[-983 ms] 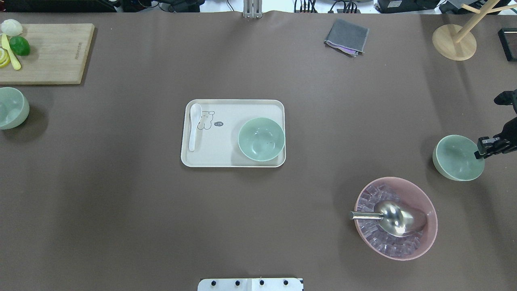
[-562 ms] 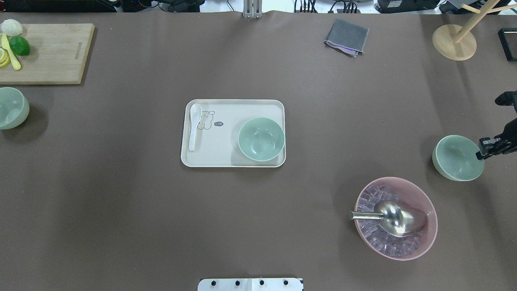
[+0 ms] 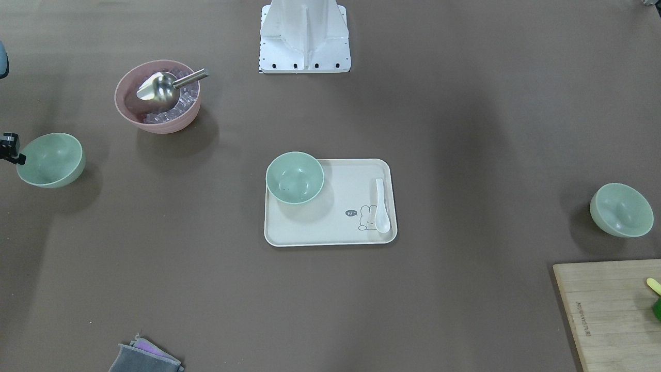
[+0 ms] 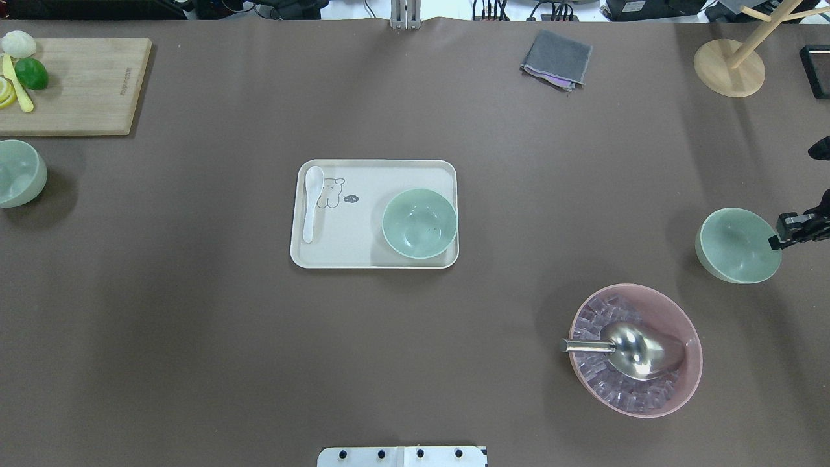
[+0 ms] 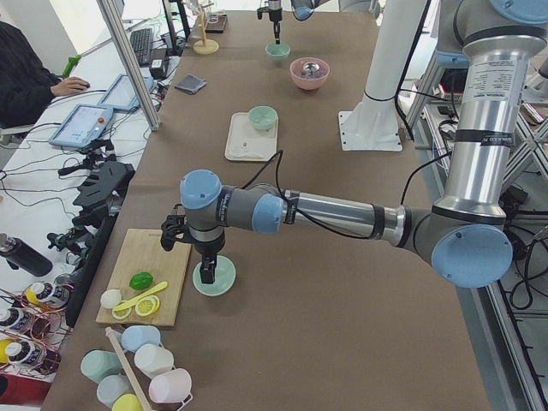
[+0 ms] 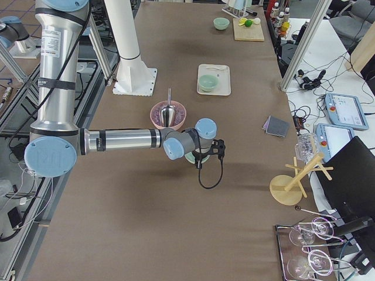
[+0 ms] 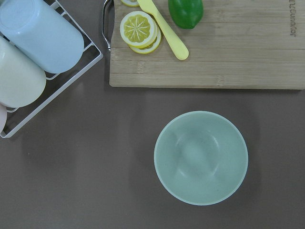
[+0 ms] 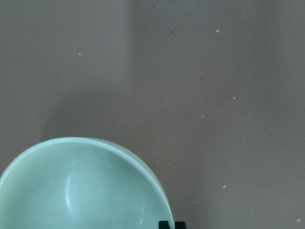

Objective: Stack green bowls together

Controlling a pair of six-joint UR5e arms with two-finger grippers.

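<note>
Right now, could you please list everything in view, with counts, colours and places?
green bowls: three, mint; one on tray, one at each table end
tray: one, cream, table centre
spoon: one, white, on tray
pink bowl: one, near right end, holding ice cubes and metal scoop
cloth: one, grey, far edge
cutting board: one, wood, far left corner, bearing lime, lemon slices, yellow knife
wooden stand: one, far right corner
cups: several, pastel, racked beside board
left gripper: one, above left-end bowl
right gripper: one, black, gripping right-end bowl's rim

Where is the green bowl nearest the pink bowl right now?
Overhead view: the small round pale mint-green bowl is near the right edge of the table, just beyond the large pink bowl, with the right end effector at its rim.
</note>
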